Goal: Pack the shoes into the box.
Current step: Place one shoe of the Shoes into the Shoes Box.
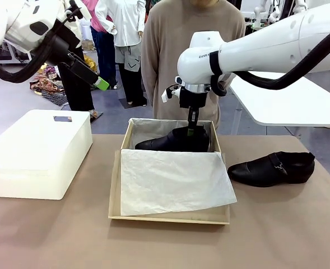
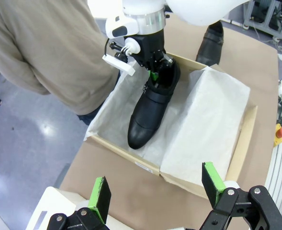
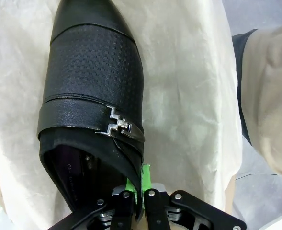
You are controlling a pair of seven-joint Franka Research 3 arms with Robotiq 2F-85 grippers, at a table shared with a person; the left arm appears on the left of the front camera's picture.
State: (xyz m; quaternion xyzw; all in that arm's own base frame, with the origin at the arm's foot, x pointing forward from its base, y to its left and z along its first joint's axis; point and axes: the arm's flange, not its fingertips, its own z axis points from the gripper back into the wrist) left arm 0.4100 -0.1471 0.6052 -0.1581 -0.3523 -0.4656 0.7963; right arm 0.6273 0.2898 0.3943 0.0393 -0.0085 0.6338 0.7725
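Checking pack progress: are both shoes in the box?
No, one shoe lies in the box, the other shoe rests on the table beside it.

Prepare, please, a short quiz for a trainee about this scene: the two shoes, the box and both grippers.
1. True or false: the right gripper is shut on the opening rim of the shoe that sits inside the box.
2. Short answer: is the left gripper open or shut, and does it hold anything?
3. Choose one. The second shoe lies:
A. inside the box too
B. on the table, on the robot's right of the box
C. in the left gripper

Key: 1 true; 2 open, holding nothing; 3 B.
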